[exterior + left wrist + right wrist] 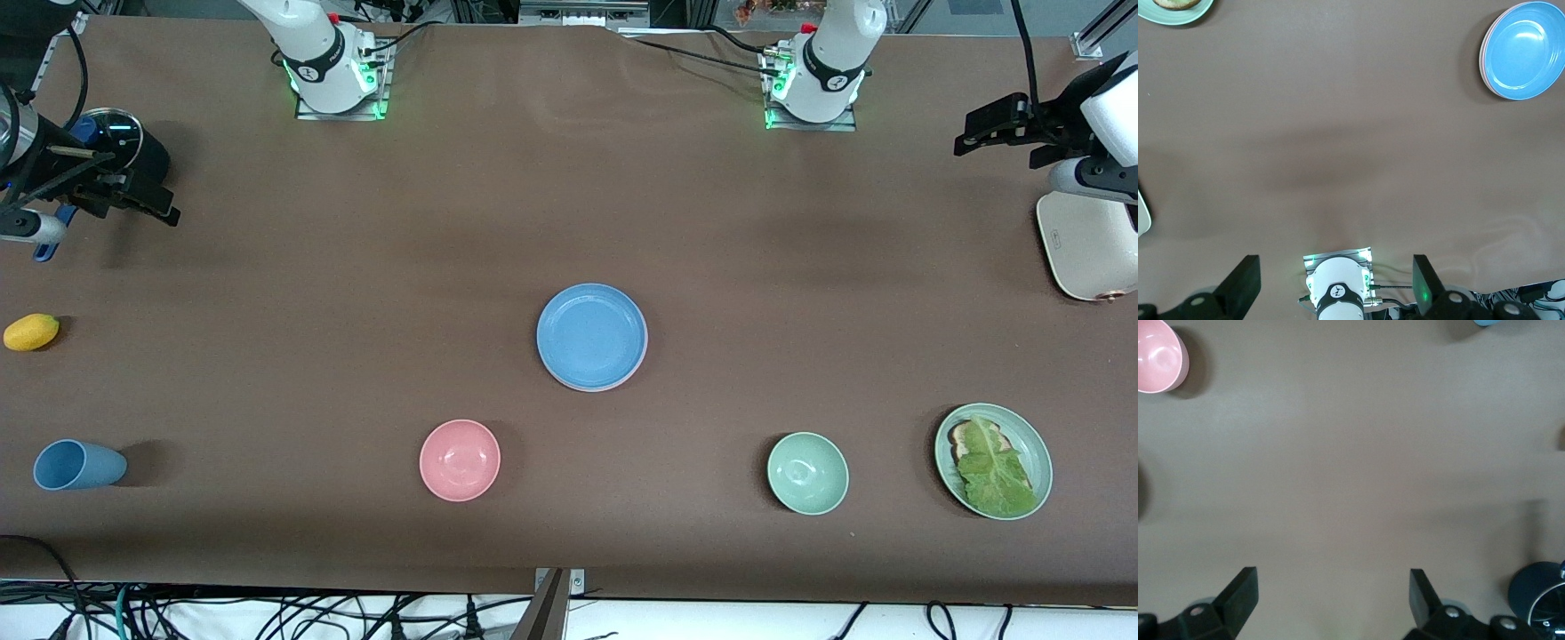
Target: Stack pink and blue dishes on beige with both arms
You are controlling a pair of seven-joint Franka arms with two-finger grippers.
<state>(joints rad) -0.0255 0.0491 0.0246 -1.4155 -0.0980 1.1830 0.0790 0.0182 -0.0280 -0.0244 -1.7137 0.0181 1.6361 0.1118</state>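
Apparently the stacking is finished, or close to it. The sky-blue round plastic plate [591, 336] lies at the middle of the brown table [356, 293], and a thin pink edge peeps out from under its rim: the pastel pink plate [1483, 61], best seen in the left wrist view as a sliver along the blue one's side. No cream-beige plate can be made out. It may lie lowest in the pile, fully covered, but that cannot be told.

Both arms wait, drawn well away from the pile. The left gripper [1000, 124] hangs over the left arm's end of the table, near a white appliance [1086, 244]; its wrist view shows its fingers [1245, 283] spread wide with nothing between them. The right gripper [133, 191] hangs over the right arm's end, beside a dark round pot [124, 142], its fingers [1241, 590] likewise wide apart and empty.

If anything is left, it is probably only a check that the plates sit level and centred. The blue plate looks flat and shallow, smooth and glossy, with a low rim, set almost squarely on the pink one.
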